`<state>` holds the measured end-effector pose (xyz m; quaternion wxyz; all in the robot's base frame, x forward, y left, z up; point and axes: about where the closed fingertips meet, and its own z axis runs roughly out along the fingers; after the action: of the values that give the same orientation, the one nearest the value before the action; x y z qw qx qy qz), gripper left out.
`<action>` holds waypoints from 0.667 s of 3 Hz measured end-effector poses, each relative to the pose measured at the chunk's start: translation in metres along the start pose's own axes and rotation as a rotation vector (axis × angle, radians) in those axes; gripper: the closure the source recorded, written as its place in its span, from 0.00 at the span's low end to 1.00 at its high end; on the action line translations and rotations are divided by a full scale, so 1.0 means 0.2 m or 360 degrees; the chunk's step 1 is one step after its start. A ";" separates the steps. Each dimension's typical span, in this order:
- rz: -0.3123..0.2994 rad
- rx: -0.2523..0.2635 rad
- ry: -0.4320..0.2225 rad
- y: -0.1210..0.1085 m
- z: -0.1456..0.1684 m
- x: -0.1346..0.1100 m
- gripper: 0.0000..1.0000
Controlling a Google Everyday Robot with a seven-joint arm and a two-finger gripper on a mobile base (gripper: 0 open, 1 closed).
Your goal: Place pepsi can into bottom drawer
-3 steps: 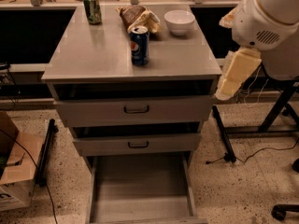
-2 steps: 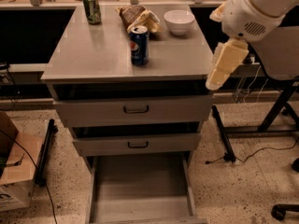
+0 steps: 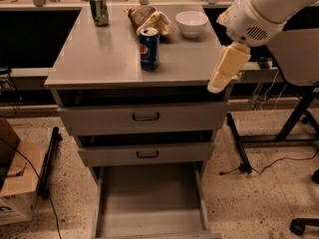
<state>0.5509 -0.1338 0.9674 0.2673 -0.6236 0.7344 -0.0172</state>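
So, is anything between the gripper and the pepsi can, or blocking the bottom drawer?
Nothing visible. The gripper hangs at the right edge of the cabinet, with bare top between it and the pepsi can; the bowl sits farther back. The bottom drawer is pulled open.

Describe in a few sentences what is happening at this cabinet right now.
A one-armed robot is set to put the pepsi can into the bottom drawer, which is pulled out with its visible floor bare. The can stands upright on the cabinet top, untouched, with a green can, a white bowl and a snack bag behind it. The gripper hangs at the top's right front corner, right of the can and apart from it.
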 end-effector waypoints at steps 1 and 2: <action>0.0025 0.0034 -0.0174 -0.11 0.17 -0.14 0.00; 0.0014 0.0079 -0.0422 -0.31 0.38 -0.32 0.00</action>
<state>0.6442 -0.0643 0.9491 0.3774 -0.6105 0.6946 0.0483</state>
